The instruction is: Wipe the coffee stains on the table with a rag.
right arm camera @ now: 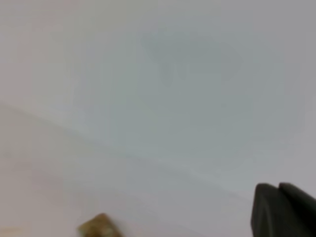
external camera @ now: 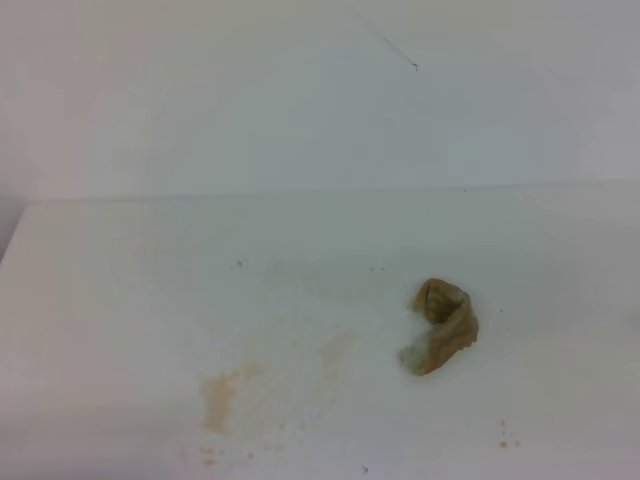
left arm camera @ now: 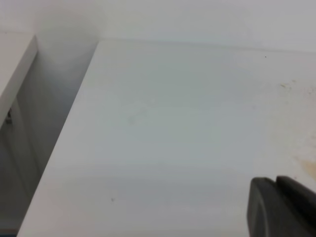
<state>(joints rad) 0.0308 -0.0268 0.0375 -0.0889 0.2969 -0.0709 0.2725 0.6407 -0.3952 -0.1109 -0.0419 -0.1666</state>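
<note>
Exterior high view: the rag (external camera: 444, 327) lies right of the coffee stains (external camera: 222, 393), nearer the shut, empty right claw (right arm camera: 284, 210).

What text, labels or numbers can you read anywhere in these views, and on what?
None: no readable text in any view.
The table and wall are plain white.
The rag has no tag or print showing.
The stains are only blotches and specks.

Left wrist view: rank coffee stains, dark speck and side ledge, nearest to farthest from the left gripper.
1. coffee stains, just ahead, at right.
2. dark speck, off to the left.
3. side ledge, far left, beyond the table edge.
</note>
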